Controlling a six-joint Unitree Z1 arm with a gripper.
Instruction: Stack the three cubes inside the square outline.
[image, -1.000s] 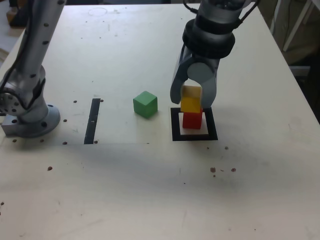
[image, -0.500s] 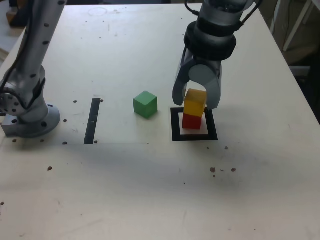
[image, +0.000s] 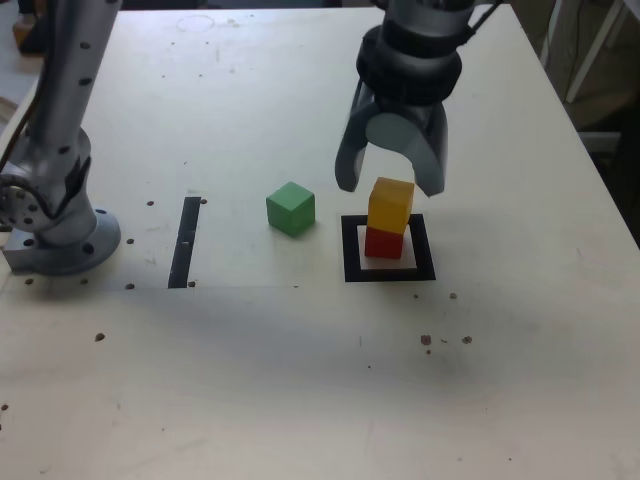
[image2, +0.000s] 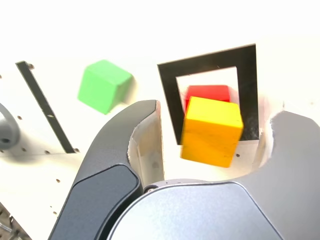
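We see the grey two-fingered gripper (image: 391, 186) released: its curved, smooth grey jaws stand spread on either side of the small matte yellow cube (image: 390, 204), with a clear gap on both sides in the wrist view, so nothing is grasped. The yellow cube (image2: 211, 131) sits on top of the small matte red cube (image: 384, 241), slightly twisted relative to it. The red cube (image2: 207, 92) rests on the pale centre of the flat thick black square outline (image: 349, 250), which lies on the table's right half in the exterior view. In the wrist view the outline (image2: 248, 80) frames the red cube with pale margin visible around it.

The small matte green cube (image: 290, 209) sits alone on the table, to the exterior view's left of the outline, apart from it and a little farther back. In the wrist view the green cube (image2: 103, 85) shows softly rounded edges.

Further to the exterior view's left lies a thin straight black strip (image: 185, 241), flat on the surface. Beyond it at the left edge stands the arm's grey metal round base (image: 60, 235). The pale matte table (image: 300, 380) is speckled with small dark spots.
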